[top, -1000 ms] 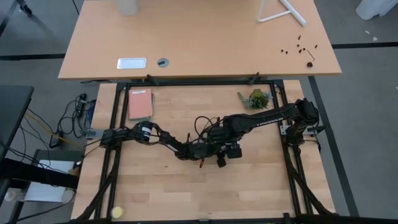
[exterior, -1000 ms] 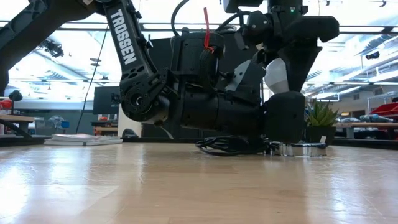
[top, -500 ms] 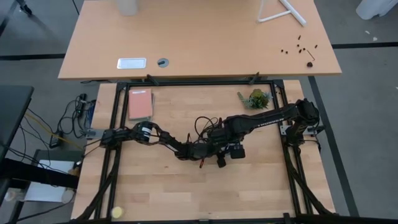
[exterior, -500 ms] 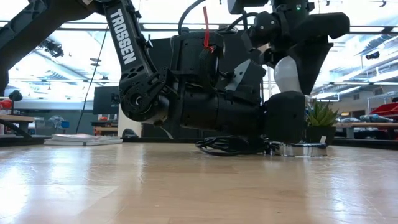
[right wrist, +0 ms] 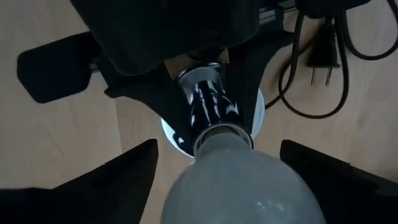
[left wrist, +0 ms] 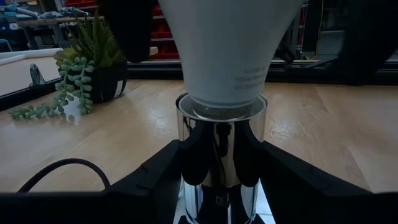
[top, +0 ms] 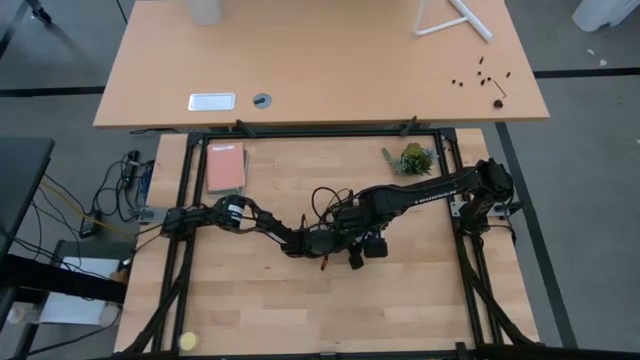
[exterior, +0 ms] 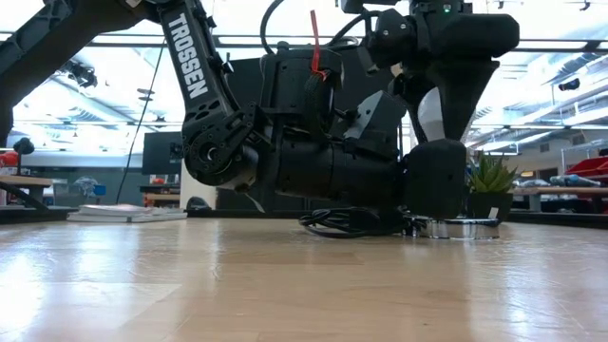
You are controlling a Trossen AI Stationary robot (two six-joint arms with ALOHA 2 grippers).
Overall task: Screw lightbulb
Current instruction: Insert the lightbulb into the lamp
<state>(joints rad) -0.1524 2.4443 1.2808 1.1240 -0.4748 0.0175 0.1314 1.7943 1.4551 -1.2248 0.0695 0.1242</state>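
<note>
Left wrist view: left tool (left wrist: 219, 171) clamps socket (left wrist: 221, 149) | right tool (exterior: 439, 90) grips lightbulb (left wrist: 227, 50) seated upright in socket, surface centre, plant (left wrist: 84, 68) at 10 o'clock

White capital letters reading "TROSSEN" run down the dark robot arm link (exterior: 190, 59) in the low view.

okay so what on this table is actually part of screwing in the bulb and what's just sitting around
In the job:
- lightbulb, seated in the socket mouth, held by the right gripper
- silvery socket, clamped by the left gripper
- its black cord

Lying about:
- potted plant
- pink book
</note>
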